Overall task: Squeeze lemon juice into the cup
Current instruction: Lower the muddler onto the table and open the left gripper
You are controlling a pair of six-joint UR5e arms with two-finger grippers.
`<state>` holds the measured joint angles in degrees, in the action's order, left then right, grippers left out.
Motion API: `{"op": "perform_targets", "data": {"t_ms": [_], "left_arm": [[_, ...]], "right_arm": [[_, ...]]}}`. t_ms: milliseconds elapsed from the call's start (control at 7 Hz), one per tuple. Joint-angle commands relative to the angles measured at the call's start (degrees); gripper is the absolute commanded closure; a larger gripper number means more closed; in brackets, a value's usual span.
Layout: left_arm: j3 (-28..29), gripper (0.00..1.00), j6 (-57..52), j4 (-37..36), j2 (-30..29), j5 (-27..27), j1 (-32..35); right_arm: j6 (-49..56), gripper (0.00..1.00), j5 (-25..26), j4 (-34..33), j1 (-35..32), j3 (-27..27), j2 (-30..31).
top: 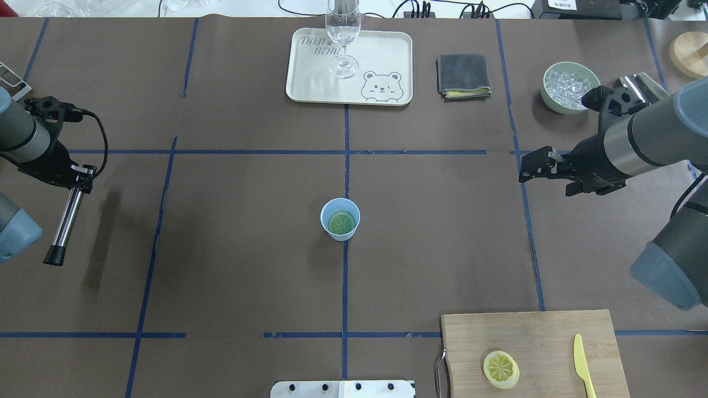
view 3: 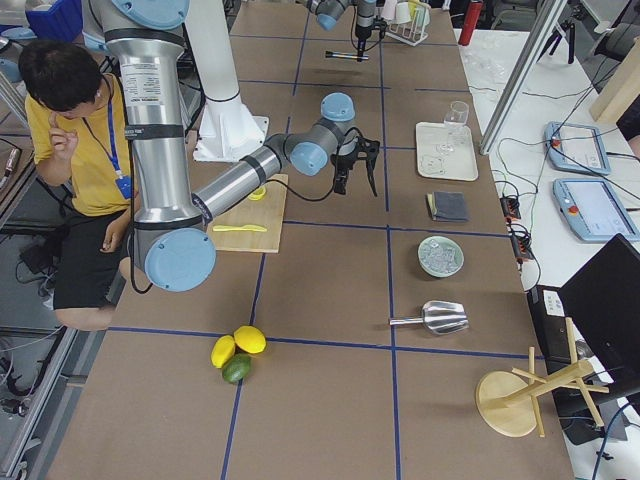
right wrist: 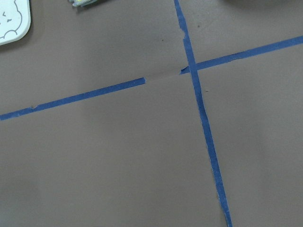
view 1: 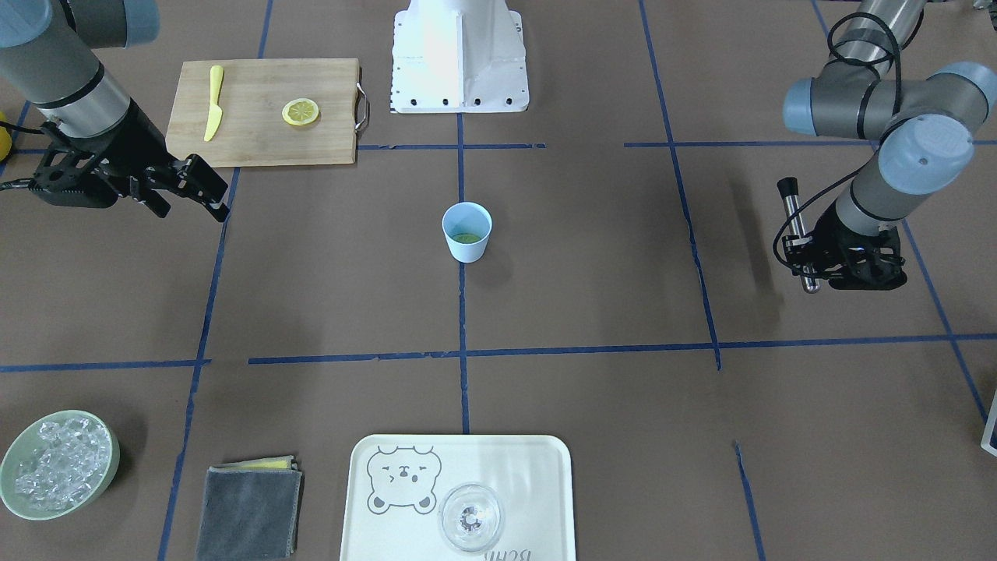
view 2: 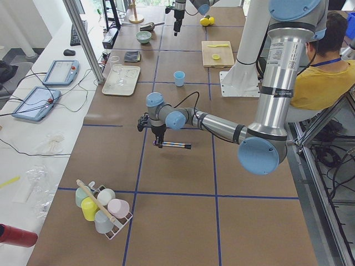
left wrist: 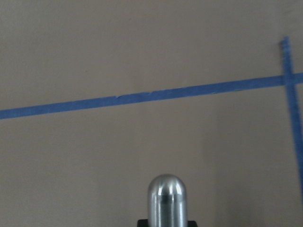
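Observation:
The light blue cup (top: pixel 340 219) stands upright at the table's centre, also in the front view (view 1: pixel 467 232); a round greenish slice lies inside it. A pale yellow lemon slice (top: pixel 501 369) lies on the wooden cutting board (top: pixel 542 331), also in the front view (view 1: pixel 300 112). My right gripper (top: pixel 529 166) is open and empty, well to the right of the cup and above the table. My left gripper (top: pixel 77 178) is far to the cup's left, shut on a metal rod with a black tip (top: pixel 65 224). The rod's rounded end shows in the left wrist view (left wrist: pixel 166 198).
A yellow plastic knife (top: pixel 582 365) lies on the board beside the lemon. At the far edge are a bear tray (top: pixel 315 83) with a clear glass (top: pixel 343 33), a grey cloth (top: pixel 463 74), a green bowl of ice (top: pixel 567 87) and a metal scoop (top: pixel 636 85).

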<state>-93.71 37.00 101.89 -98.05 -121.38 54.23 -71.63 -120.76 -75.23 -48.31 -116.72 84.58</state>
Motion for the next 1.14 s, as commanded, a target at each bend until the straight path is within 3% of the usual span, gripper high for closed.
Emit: {"op": "perform_targets", "data": {"t_ms": [0, 1000], "left_arm": [[2.64, 1.0, -0.26, 0.06, -0.12, -1.22, 0.0], [5.11, 1.0, -0.17, 0.06, -2.41, -1.14, -0.35]], "right_arm": [[0.0, 0.0, 0.0, 0.0, 0.05, 0.0, -0.03], [0.09, 0.0, 0.0, 0.0, 0.23, 0.18, -0.03]]}}
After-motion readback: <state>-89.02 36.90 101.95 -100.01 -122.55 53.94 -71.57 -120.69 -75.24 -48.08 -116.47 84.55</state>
